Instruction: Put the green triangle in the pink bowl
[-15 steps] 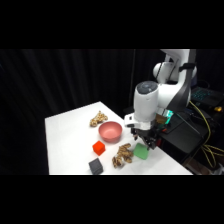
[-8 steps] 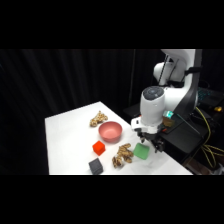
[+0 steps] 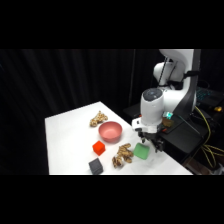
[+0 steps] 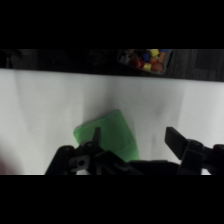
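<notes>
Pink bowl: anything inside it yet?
No. The pink bowl looks empty in the side view, though its near wall hides part of the floor. The green triangle lies on the table under the open pincer.

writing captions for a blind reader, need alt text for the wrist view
The open gripper hangs over a green triangle lying on the white table, one finger over the block and the other off to its side. A tray of small colourful items sits beyond the table's far edge.
</notes>
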